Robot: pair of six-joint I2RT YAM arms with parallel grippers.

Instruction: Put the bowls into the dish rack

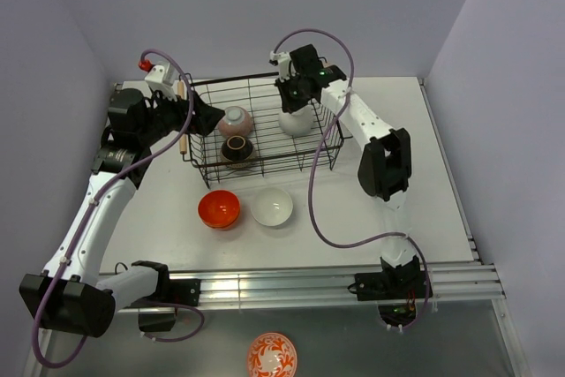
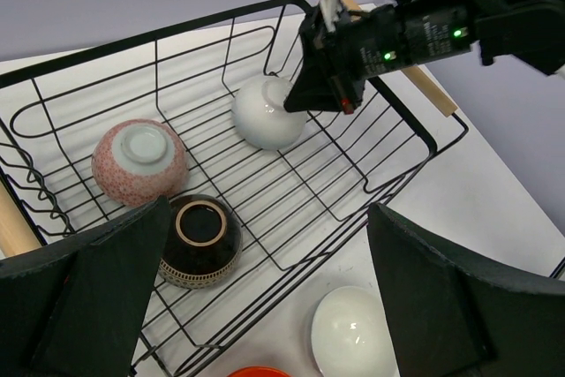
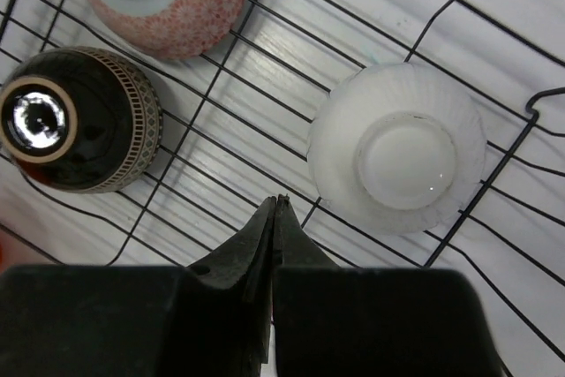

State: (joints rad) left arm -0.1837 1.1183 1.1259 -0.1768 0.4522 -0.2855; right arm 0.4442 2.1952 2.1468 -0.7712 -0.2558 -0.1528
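Observation:
The black wire dish rack [image 1: 256, 171] stands at the back middle of the table. In it, upside down, are a pale pinkish bowl [image 1: 235, 121], a dark patterned bowl [image 1: 237, 150] and a white bowl [image 1: 296, 121]. An orange bowl [image 1: 219, 208] and a white bowl [image 1: 272, 207] sit upright on the table just in front of the rack. My left gripper [image 1: 205, 118] is open and empty at the rack's left end. My right gripper [image 1: 291, 94] is shut and empty, just above the white bowl [image 3: 397, 147] in the rack.
An orange-and-white patterned bowl [image 1: 272, 355] sits below the table's front rail. The rack's wooden handle [image 1: 183, 121] lies by my left gripper. Purple cables loop over both arms and across the table to the right of the front white bowl.

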